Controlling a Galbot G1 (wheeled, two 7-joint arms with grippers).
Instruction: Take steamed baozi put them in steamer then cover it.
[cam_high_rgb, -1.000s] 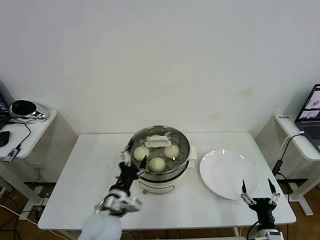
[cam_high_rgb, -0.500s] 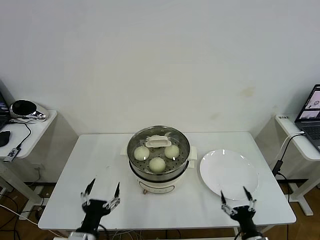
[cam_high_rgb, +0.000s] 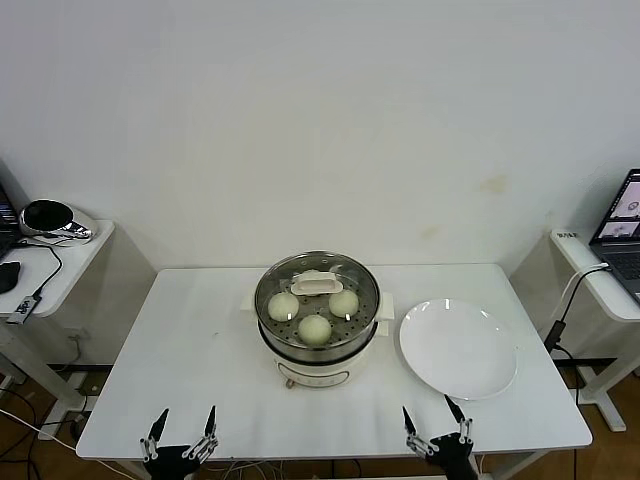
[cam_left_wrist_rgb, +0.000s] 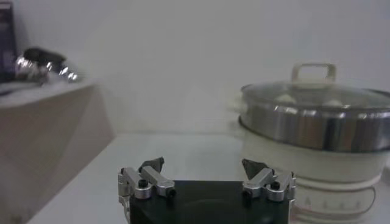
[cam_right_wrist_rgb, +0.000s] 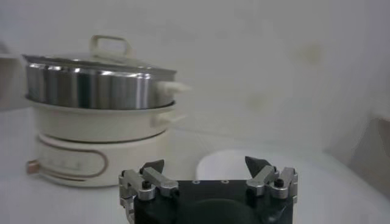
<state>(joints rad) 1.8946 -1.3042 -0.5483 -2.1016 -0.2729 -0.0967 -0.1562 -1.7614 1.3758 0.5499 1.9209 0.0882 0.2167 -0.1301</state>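
Note:
The steamer, a shiny steel pot on a cream-white base, stands mid-table. The cover, clear glass with a cream handle, sits on it. Through the glass I see three baozi; a fourth is hidden. My left gripper is open and empty at the table's front edge, left of the steamer. My right gripper is open and empty at the front edge, right of it. The left wrist view shows its gripper open, the covered steamer beyond. The right wrist view shows its gripper open, the steamer beyond.
A flat white plate lies right of the steamer and shows in the right wrist view. A side table with a shiny object stands far left. A laptop sits on a stand far right.
My left gripper has drawn back from the steamer's left side to the table's front edge. My right gripper has also pulled back and shifted left. The cover stays on the pot.

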